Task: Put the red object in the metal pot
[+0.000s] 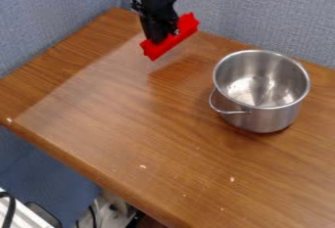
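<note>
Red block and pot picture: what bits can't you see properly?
- Pincer: its tips are too small and dark in the camera view to tell from the red block; the arm is cut off by the top edge.
- Metal pot: its far outer wall is hidden behind its own rim.
- Table: its right part is cut off by the picture's edge.
</note>
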`<state>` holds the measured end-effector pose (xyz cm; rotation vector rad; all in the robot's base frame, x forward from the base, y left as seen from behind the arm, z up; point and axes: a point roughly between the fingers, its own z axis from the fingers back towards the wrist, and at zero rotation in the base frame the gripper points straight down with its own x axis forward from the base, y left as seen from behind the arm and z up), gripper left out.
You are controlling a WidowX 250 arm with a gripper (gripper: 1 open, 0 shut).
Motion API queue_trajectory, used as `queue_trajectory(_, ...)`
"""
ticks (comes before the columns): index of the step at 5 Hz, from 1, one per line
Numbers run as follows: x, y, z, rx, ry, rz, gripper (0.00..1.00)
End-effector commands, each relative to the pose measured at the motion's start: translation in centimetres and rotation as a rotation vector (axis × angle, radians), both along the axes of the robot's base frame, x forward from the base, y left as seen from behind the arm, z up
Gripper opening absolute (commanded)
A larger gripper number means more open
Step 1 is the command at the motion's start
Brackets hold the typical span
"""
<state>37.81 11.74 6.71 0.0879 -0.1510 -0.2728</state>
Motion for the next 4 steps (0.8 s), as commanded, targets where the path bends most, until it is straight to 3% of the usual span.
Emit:
queue_trajectory(1, 1.3, 1.3, 2.0, 0.018, -0.054, 0.007, 0.0)
queue_trajectory(2, 1.3, 1.1, 3.9, 0.027, -0.07, 0.03, 0.0)
queue_trajectory(3, 1.1, 1.8, 6.9, 0.034, -0.09, -0.02, 0.0)
queue_trajectory(4, 1.0, 1.4, 10.5, 0.023, -0.128, -0.092, 0.0)
